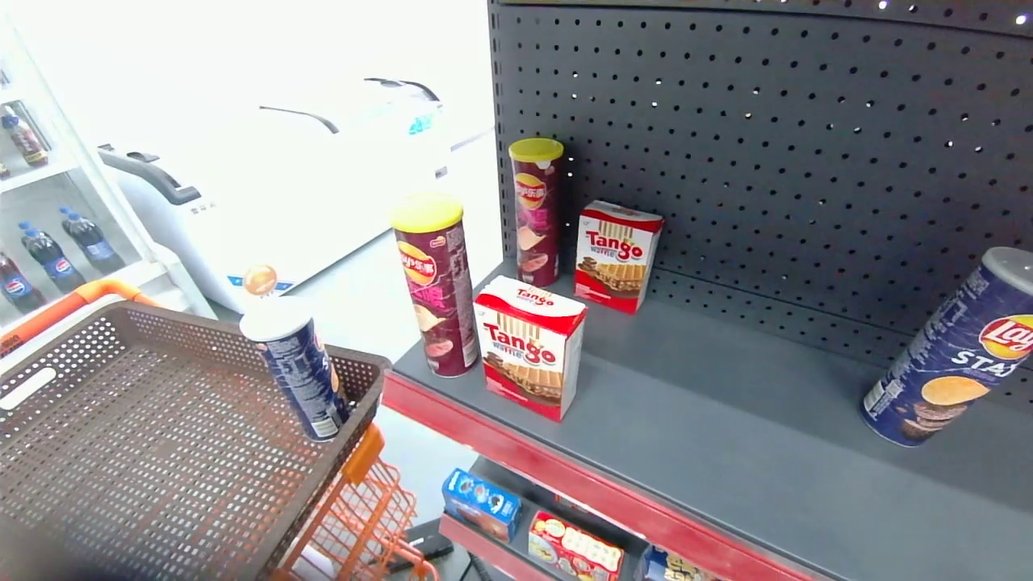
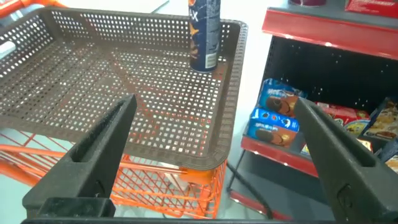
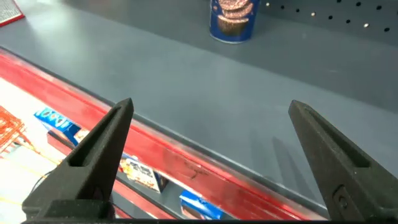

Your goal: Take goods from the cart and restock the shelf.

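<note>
A dark blue chip can (image 1: 300,369) with a white lid stands upright in the far right corner of the brown perforated cart basket (image 1: 145,452); the left wrist view shows the same can (image 2: 204,34) inside the basket (image 2: 93,81). My left gripper (image 2: 214,152) hangs open over the basket's near edge, holding nothing. On the grey shelf (image 1: 726,452) stand two maroon chip cans (image 1: 436,286) (image 1: 536,211), two red-and-white wafer boxes (image 1: 529,347) (image 1: 616,256) and another blue chip can (image 1: 952,349). My right gripper (image 3: 211,155) is open above the shelf's red front edge (image 3: 186,155), with the blue can (image 3: 234,18) beyond it.
Lower shelves hold blue and red snack packs (image 1: 483,502) (image 2: 273,118). A black pegboard (image 1: 767,145) backs the shelf. A white chest freezer (image 1: 266,186) and a drinks cooler (image 1: 48,242) stand behind the cart. The cart frame (image 1: 355,516) is orange wire.
</note>
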Motion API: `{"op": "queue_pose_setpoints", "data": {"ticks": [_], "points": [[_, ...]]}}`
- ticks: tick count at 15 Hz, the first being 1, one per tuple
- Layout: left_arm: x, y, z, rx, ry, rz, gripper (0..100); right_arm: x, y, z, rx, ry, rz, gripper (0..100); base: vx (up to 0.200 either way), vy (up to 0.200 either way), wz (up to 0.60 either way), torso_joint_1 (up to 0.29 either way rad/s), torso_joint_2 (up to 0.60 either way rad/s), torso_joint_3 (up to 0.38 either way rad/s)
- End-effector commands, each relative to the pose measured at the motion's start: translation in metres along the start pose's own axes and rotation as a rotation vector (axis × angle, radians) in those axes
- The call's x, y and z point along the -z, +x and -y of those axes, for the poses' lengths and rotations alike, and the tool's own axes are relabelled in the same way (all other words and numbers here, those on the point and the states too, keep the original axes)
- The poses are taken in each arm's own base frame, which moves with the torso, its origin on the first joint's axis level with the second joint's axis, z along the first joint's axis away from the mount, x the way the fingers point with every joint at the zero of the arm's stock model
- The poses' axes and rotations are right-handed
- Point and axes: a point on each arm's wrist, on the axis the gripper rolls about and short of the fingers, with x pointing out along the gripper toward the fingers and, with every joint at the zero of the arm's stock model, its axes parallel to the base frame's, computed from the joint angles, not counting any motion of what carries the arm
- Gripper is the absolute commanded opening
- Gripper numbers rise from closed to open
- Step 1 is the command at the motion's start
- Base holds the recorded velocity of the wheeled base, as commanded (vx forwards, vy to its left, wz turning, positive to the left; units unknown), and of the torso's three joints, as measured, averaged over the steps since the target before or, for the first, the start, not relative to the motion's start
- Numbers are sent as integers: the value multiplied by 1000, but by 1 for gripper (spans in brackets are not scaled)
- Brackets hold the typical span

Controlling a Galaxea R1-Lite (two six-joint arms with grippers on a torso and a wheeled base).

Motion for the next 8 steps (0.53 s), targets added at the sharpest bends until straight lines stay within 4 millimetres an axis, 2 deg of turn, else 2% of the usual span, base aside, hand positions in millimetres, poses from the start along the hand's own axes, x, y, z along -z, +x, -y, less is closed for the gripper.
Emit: {"op": "queue_pose_setpoints", "data": {"ticks": [1, 6, 7, 8], "points": [[0, 0, 0, 1, 1, 1, 100, 0, 0, 0, 1, -1, 0, 100, 0, 0, 0, 0, 0, 0], [-3, -1, 0, -14, -4, 8, 100, 0, 0, 0, 1, -1, 0, 100, 0, 0, 0, 0, 0, 0], [-16, -3, -1, -18, -3, 34, 100, 0, 0, 0, 1, -1, 0, 100, 0, 0, 0, 0, 0, 0], [-45, 1, -2, -14, -5, 3, 100, 0, 0, 0, 1, -1, 0, 100, 0, 0, 0, 0, 0, 0]]}}
